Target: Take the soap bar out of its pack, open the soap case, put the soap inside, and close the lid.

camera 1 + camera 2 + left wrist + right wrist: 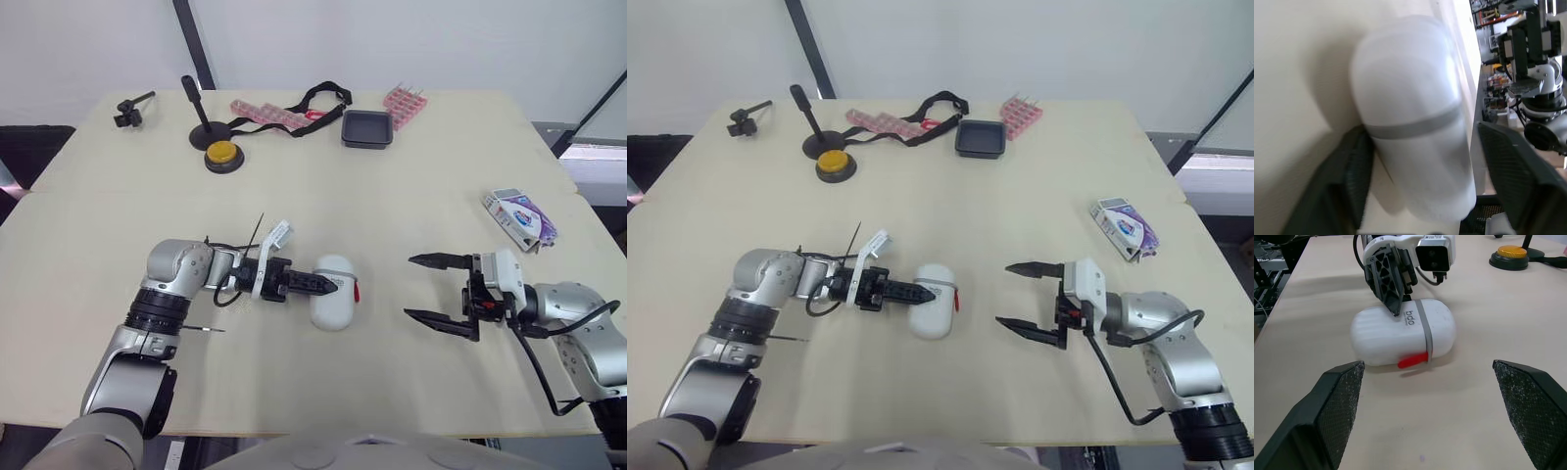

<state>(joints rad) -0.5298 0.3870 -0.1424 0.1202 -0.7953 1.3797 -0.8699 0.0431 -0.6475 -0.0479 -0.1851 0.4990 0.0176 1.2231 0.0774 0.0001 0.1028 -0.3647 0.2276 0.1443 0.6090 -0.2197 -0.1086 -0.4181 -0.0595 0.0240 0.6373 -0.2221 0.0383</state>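
Soap case (333,294) lying flat, long axis near-to-far (red latch (358,291) rightward)

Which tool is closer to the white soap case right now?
Left. The left tool is at the soap case, reaching over its top; the right tool sits open and apart on its other side.
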